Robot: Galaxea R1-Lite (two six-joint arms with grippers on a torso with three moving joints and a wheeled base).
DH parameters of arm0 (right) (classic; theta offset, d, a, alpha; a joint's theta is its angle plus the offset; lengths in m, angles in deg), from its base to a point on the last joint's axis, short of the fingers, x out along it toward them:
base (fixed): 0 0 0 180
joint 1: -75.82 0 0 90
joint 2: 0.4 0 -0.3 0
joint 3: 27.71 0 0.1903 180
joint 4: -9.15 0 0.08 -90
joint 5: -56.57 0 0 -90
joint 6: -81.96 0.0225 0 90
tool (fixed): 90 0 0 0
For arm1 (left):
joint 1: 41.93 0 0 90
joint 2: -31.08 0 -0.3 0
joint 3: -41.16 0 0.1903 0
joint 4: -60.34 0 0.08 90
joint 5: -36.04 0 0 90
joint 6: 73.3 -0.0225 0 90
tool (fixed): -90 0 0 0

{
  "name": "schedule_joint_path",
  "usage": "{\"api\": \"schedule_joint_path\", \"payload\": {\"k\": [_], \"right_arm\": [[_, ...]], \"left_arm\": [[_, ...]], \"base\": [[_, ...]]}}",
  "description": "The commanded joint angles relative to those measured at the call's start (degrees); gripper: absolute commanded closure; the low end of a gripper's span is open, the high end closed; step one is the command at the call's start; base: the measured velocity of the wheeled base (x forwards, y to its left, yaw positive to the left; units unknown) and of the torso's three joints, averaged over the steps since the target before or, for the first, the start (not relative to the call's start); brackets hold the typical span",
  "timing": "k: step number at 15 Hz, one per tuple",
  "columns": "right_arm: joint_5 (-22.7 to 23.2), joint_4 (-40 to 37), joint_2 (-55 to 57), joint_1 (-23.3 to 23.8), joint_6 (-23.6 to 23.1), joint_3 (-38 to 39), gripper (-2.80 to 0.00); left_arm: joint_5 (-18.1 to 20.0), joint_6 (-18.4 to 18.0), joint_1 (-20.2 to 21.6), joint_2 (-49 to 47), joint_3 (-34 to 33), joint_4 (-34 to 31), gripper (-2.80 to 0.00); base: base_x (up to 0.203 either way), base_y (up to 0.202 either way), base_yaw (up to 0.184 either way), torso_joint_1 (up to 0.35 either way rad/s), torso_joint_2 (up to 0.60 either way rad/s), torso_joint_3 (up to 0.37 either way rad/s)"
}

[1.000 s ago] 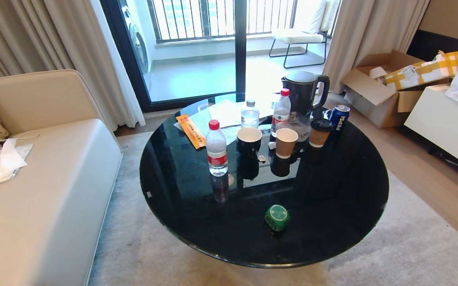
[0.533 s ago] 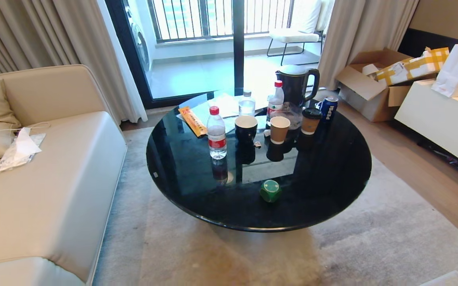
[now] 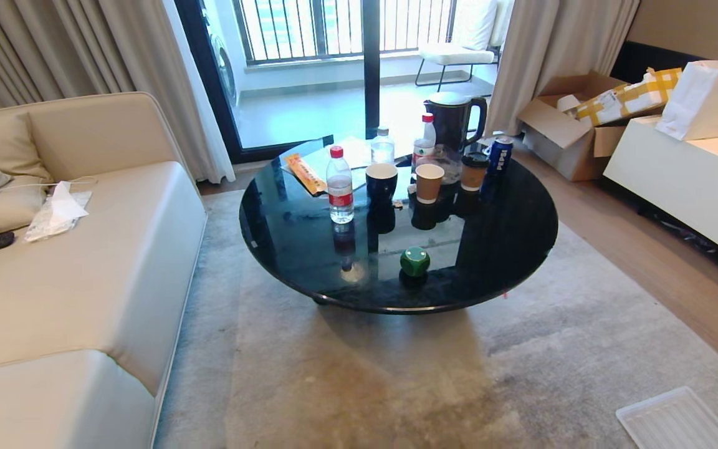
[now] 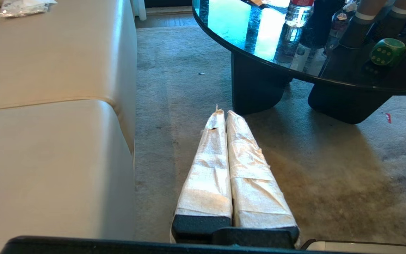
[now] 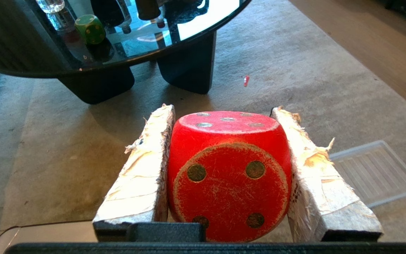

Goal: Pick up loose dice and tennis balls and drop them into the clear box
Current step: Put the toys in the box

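Right gripper [image 5: 224, 148]: clamped on red die [image 5: 228, 176] (clear box unseen); risk: dropping it onto shallow ridged tray [image 5: 377, 173] instead.

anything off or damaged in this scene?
Padding on the right claw, shut on the red die, is frayed and torn. A green die sits loose among drinks on the round table.

head view looks down and forward from above onto the round table [image 3: 508, 249]. both wrist views sit low above the carpet, facing the table's legs; all three share the green die [image 3: 415, 261].
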Motion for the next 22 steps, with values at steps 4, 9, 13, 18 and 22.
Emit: {"api": "schedule_joint_path", "payload": {"k": [4, 9, 13, 18, 22], "right_arm": [[-0.05, -0.05, 0.02, 0.0, 0.01, 0.03, 0.0], [-0.08, -0.05, 0.1, 0.0, 0.1, -0.03, 0.0], [-0.08, -0.05, 0.1, 0.0, 0.1, -0.03, 0.0], [-0.08, -0.05, 0.1, 0.0, 0.1, -0.03, 0.0], [-0.07, -0.05, 0.1, 0.0, 0.1, -0.03, 0.0]], "left_arm": [[0.07, 0.4, 0.01, -0.06, 0.0, -0.17, 0.0], [0.07, 0.31, 0.01, -0.06, 0.0, -0.08, 0.0], [0.03, 0.53, 0.01, -0.06, 0.0, -0.12, 0.0], [0.07, 0.31, 0.01, -0.06, 0.0, -0.08, 0.0], [0.07, 0.31, 0.01, -0.06, 0.0, -0.15, 0.0]], "base": [[-0.184, 0.0, 0.0, 0.001, 0.0, 0.004], [-0.056, 0.0, 0.0, -0.001, 0.0, 0.002], [0.001, 0.001, -0.017, 0.001, 0.0, 0.002], [0.0, 0.009, -0.155, 0.004, 0.01, 0.006], [0.0, 0.01, -0.164, 0.002, 0.0, 0.002]]}}
